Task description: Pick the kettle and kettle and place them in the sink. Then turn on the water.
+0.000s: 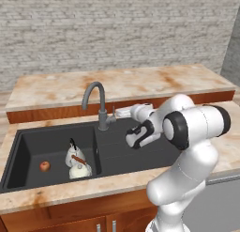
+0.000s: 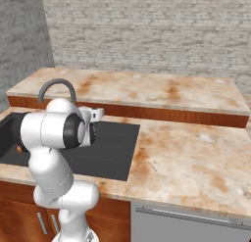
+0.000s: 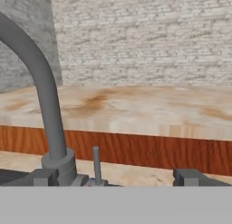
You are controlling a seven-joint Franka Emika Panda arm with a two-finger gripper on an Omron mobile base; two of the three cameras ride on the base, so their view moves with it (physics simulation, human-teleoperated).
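**Both kettles in the basin; the tap is not yet running**

In the left base view, going left to right, a small red apple [image 1: 45, 166] lies on the floor of the basin at the left of the wide matte black sink [image 1: 126, 156]. Just beside it, near the drainboard, stand the two squat whitish-silver kettles, touching or nearly so: the one with the black arched handle [image 1: 72, 153] behind, the one with the reddish-brown handle [image 1: 80, 169] in front. The placing part of the task looks finished.

At the sink's back edge rises the tall grey gooseneck tap [image 1: 96, 104], with a thin upright lever [image 3: 96, 163] beside its base. No blue stream falls from the spout, so turning on the water is judged to be what remains.

To the right, the white arm's two-finger gripper [image 1: 123, 112] is level with the tap's base and close to the lever, its fingers spread wide and holding nothing. The flat drainboard on the right is bare.
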